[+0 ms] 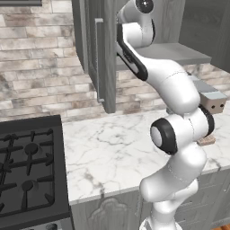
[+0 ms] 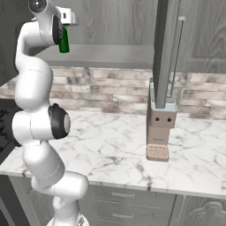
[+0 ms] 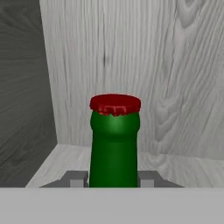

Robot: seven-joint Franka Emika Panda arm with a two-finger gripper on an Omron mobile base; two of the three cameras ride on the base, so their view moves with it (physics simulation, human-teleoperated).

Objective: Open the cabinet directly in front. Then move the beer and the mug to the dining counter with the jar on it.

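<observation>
Jaws of our gripper (image 3: 114,178) grasp the beer (image 3: 114,144) inside the cabinet (image 1: 99,49); next we lift it out carefully.

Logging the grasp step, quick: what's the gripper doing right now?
Gripper: fingers against both sides of the beer inside the cabinet, closed on it.

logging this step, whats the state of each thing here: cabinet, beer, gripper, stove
cabinet: both doors swung open
beer: upright on the cabinet shelf near the back corner, red cap on, not lifted
gripper: inside the cabinet, one finger each side of the beer's body, close against it; a firm grip cannot be told
stove: burners unlit, nothing on the grates
</observation>
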